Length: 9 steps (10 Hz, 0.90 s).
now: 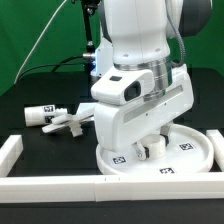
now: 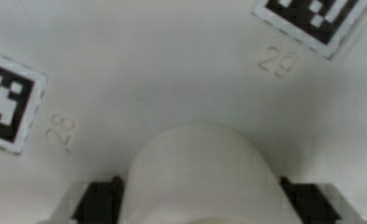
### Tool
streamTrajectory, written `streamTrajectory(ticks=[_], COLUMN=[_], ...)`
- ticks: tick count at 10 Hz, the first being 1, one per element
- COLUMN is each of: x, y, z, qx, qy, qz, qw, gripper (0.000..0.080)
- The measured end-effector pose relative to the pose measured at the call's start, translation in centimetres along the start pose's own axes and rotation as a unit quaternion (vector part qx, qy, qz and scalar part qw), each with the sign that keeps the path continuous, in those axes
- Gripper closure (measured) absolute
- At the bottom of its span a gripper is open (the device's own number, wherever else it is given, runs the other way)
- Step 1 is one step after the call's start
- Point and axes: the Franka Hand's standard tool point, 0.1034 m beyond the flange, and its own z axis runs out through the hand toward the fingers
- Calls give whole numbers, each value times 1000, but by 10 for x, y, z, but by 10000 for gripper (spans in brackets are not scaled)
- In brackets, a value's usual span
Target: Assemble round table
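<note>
The large rimmed round disc (image 1: pixel 190 155) lies flat on the table at the exterior view's lower right, tags on its face. My gripper (image 1: pixel 152 146) hangs over its middle, shut on the short cylindrical leg (image 1: pixel 153 150), which stands upright on or just above the disc. In the wrist view the leg (image 2: pixel 201 170) fills the space between my two black fingers (image 2: pixel 102 198), with the disc's tagged face (image 2: pixel 162 70) behind it. The small cross-shaped foot (image 1: pixel 66 123) lies on the black table to the exterior view's left, apart from the disc.
White straight border rails run along the front (image 1: pixel 50 185) and up the exterior view's left (image 1: pixel 8 152) and right (image 1: pixel 216 145). A small white tagged part (image 1: pixel 40 115) lies beside the foot. A cable crosses the table at the back.
</note>
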Motion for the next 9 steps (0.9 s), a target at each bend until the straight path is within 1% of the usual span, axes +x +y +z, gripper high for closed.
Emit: streamTrajectory(ticks=[2, 3, 4, 5, 6, 7, 9], x=[1, 0, 0, 0, 0, -2, -6], y=[-1, -1, -1, -1, 0, 3, 11], z=[1, 0, 1, 1, -3, -18, -46], qx=[-3, -3, -3, -3, -2, -4, -6], qy=[4, 4, 3, 3, 2, -3, -9], qz=[1, 1, 1, 1, 14, 37, 56], qw=[1000, 1000, 1000, 1000, 1000, 999, 998], gripper=[390, 390, 315, 315, 188, 156, 151])
